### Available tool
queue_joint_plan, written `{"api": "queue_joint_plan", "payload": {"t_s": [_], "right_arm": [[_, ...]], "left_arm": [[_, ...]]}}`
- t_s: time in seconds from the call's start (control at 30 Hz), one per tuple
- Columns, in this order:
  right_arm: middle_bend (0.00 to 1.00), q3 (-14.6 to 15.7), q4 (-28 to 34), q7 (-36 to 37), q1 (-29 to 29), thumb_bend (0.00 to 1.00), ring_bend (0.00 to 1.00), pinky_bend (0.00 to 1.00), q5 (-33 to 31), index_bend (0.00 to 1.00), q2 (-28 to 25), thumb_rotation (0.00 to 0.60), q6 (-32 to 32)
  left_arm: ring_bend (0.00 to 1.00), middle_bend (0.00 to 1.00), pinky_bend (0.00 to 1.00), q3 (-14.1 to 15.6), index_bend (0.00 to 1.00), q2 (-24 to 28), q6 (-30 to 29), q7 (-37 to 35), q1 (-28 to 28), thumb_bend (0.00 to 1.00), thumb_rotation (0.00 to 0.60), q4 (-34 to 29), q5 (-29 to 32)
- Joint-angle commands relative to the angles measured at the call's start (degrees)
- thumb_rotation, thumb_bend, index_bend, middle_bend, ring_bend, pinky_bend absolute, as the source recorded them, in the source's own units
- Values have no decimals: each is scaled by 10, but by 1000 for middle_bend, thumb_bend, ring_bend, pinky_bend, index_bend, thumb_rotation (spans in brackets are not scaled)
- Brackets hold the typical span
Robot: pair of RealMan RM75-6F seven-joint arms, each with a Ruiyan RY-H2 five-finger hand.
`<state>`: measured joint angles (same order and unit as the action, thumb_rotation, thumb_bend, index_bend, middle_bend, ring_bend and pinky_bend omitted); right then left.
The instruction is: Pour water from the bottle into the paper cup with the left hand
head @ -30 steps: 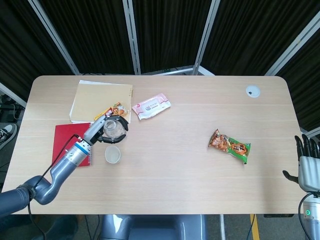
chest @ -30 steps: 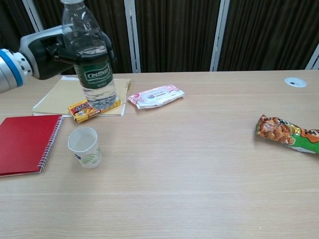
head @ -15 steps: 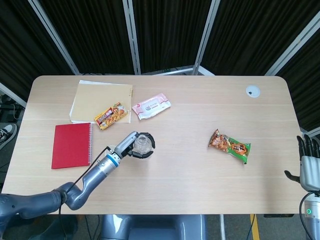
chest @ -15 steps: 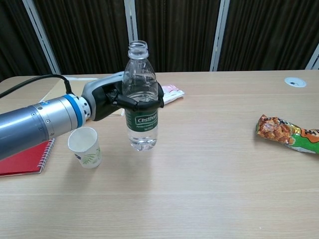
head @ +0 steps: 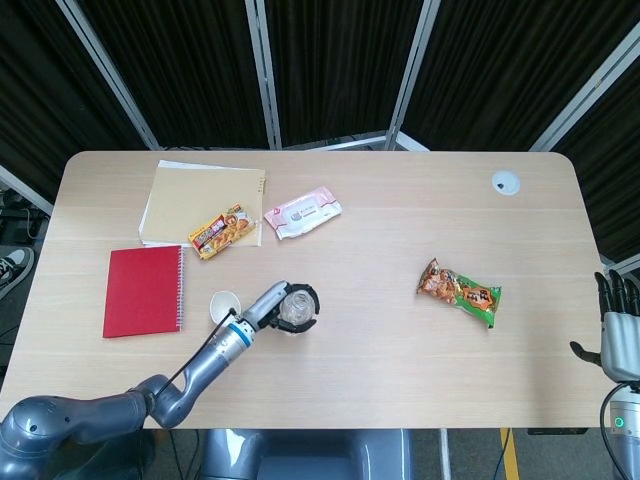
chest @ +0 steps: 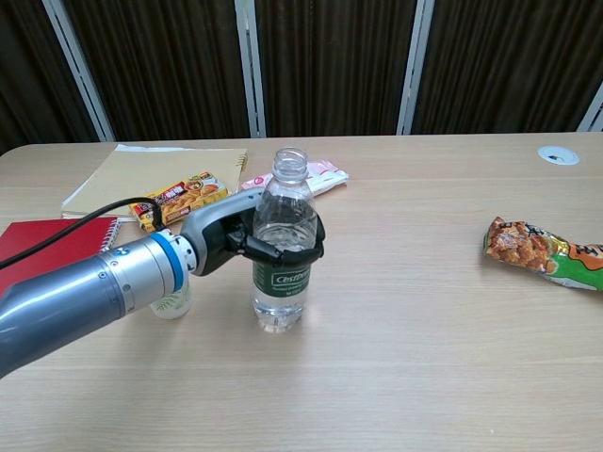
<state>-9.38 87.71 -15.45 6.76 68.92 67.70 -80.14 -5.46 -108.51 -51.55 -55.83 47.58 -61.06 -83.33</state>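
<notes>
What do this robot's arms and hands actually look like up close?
The left arm is a smooth grey metal tube with a bright blue ring and a white band at the wrist, and a thin black cable runs along it. The left hand has a grey palm and black fingers. The right hand is pale grey with dark fingers.

Lab or test cell indicated: pale wood bench (head: 340, 360) backed by black curtains (head: 330, 65) hung between metal frame posts (head: 412, 70); cable grommet (head: 506, 181) set in bench's far right corner; robot arm (chest: 85, 297) seen over bench.
</notes>
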Motion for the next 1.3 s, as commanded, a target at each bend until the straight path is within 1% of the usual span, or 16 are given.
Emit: {"api": "queue_joint_plan", "payload": {"t_s": [0.03, 0.1, 0.2, 0.27, 0.3, 0.37, 0.47, 0.57, 0.67, 0.8, 0.93, 1.13, 1.23, 1.3], "right_arm": [[0, 0, 1, 0, 0, 0, 0, 0, 0, 0, -1, 600, 0], [0, 0, 2, 1, 0, 0, 0, 0, 0, 0, -1, 600, -1], [0, 0, 2, 1, -1, 0, 0, 0, -1, 0, -2, 600, 0], [0, 0, 1, 1, 0, 0, 0, 0, -2, 0, -2, 600, 1], [0, 1, 1, 1, 0, 0, 0, 0, -2, 0, -2, 600, 2], [0, 1, 1, 0, 0, 0, 0, 0, -2, 0, -2, 600, 2], [0, 1, 1, -1, 0, 0, 0, 0, -1, 0, -1, 600, 1], [0, 1, 2, -2, 0, 0, 0, 0, -1, 0, -1, 600, 0], [0, 2, 4, -2, 0, 0, 0, 0, 0, 0, -1, 600, -2], [0, 3, 5, -1, -1, 0, 0, 0, 3, 0, -1, 600, -4], [0, 4, 8, -4, -2, 0, 0, 0, 6, 0, -1, 600, -7], [0, 6, 12, -8, -5, 0, 0, 0, 10, 0, -1, 600, -14], [0, 7, 16, -6, -7, 0, 0, 0, 13, 0, -2, 600, -19], [0, 8, 20, -3, -9, 0, 0, 0, 17, 0, -5, 600, -22]], "left_arm": [[307, 500, 316, 5, 560, -6, -1, -7, -2, 446, 600, 8, -7], [296, 482, 310, 9, 543, -9, -5, -17, -4, 406, 600, 15, -14], [249, 386, 262, 13, 478, -14, -14, -24, -7, 250, 600, 23, -23], [180, 287, 195, 15, 395, -15, -18, -28, -8, 95, 600, 26, -27], [144, 244, 163, 16, 348, -15, -20, -30, -9, 41, 600, 26, -29], [94, 183, 120, 19, 269, -12, -23, -34, -11, 3, 600, 26, -34], [46, 107, 78, 23, 179, -7, -25, -41, -12, 0, 600, 24, -39], [11, 56, 48, 25, 128, 0, -30, -46, -14, 0, 600, 19, -43], [0, 14, 17, 27, 81, 12, -36, -49, -17, 0, 600, 9, -47], [0, 0, 0, 29, 6, 30, -46, -50, -22, 0, 600, -6, -51], [0, 0, 0, 42, 0, 65, -49, -50, -24, 0, 600, -35, -65], [0, 0, 0, 60, 0, 138, -70, -38, -36, 0, 600, -92, -83], [0, 0, 0, 67, 0, 173, -91, -26, -46, 0, 600, -110, -92], [0, 0, 0, 73, 0, 206, -113, -12, -56, 0, 600, -120, -100]]}}
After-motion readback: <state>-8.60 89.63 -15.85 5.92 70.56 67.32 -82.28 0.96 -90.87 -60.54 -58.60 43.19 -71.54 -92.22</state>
